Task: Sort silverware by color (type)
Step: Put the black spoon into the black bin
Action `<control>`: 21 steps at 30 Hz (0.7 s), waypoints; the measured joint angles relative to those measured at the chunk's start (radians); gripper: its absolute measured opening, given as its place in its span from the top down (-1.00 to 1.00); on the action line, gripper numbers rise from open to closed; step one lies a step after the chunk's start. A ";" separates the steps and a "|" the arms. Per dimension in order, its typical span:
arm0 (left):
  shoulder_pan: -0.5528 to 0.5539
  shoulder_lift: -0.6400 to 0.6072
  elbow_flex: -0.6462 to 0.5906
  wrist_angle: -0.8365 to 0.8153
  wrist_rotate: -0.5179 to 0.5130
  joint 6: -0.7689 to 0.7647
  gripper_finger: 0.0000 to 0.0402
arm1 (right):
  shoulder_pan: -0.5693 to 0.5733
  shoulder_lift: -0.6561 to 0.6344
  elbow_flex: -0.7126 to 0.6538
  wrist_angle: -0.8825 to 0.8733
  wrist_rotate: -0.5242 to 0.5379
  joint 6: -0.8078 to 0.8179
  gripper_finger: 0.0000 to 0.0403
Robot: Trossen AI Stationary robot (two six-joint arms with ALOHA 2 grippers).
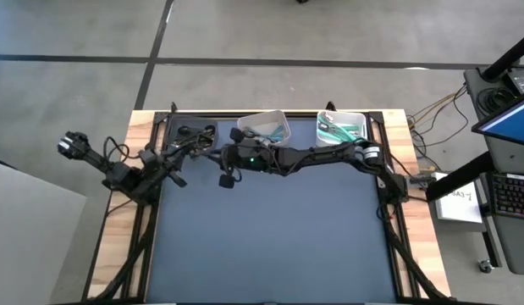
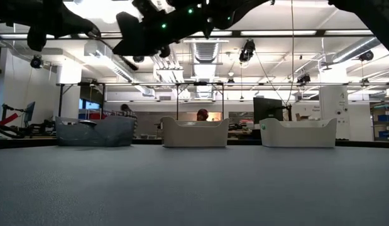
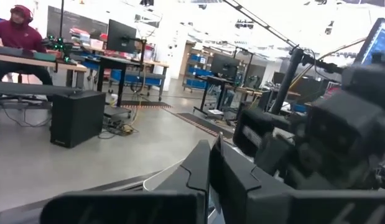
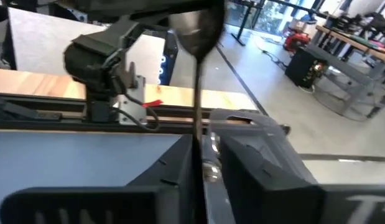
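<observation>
Seemingly midway, we see teal silverware [image 1: 339,130] already in two white bins [image 1: 280,115]; our right gripper [image 4: 198,155] is letting go of a spoon [image 4: 195,28], our left gripper [image 3: 211,163] is closed on it.

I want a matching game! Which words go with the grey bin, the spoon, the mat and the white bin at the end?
Things:
1. grey bin
2. spoon
3. mat
4. end white bin

Words:
A. dark blue, covers the table
B. teal handles inside
C. left end of the bin row
D. shiny, close by the right gripper

Pairs: 1-C, 2-D, 3-A, 4-B
</observation>
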 joint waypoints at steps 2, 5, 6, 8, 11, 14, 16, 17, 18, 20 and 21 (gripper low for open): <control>0.000 -0.004 0.000 0.001 -0.003 0.015 1.00 | -0.007 -0.023 0.000 -0.033 0.006 0.000 0.53; 0.001 -0.007 0.000 -0.004 -0.088 0.050 1.00 | -0.017 -0.060 0.000 -0.088 0.018 0.000 0.37; 0.003 -0.007 0.000 -0.007 -0.129 0.063 1.00 | -0.018 -0.072 0.000 -0.107 0.036 0.000 0.33; 0.007 -0.007 0.000 -0.007 -0.213 0.092 1.00 | -0.019 -0.098 0.000 -0.137 0.084 -0.001 0.25; 0.021 -0.013 -0.003 -0.010 -0.264 0.100 1.00 | -0.021 -0.138 0.000 -0.172 0.140 -0.011 0.17; 0.070 -0.019 -0.005 -0.011 -0.264 0.091 1.00 | -0.026 -0.181 0.000 -0.209 0.174 -0.010 0.12; 0.123 -0.025 -0.010 -0.016 -0.267 0.099 1.00 | -0.031 -0.206 0.000 -0.238 0.193 0.000 0.11; 0.157 -0.028 -0.012 -0.018 -0.268 0.101 1.00 | -0.035 -0.216 0.000 -0.255 0.194 0.000 0.11; 0.191 -0.029 -0.014 -0.019 -0.270 0.103 1.00 | -0.036 -0.227 0.000 -0.270 0.194 0.000 0.11; 0.265 -0.031 -0.020 -0.026 -0.270 0.112 1.00 | -0.040 -0.247 0.000 -0.321 0.195 0.009 0.11; 0.304 -0.033 -0.023 -0.028 -0.269 0.113 1.00 | -0.041 -0.254 0.000 -0.338 0.194 0.024 0.11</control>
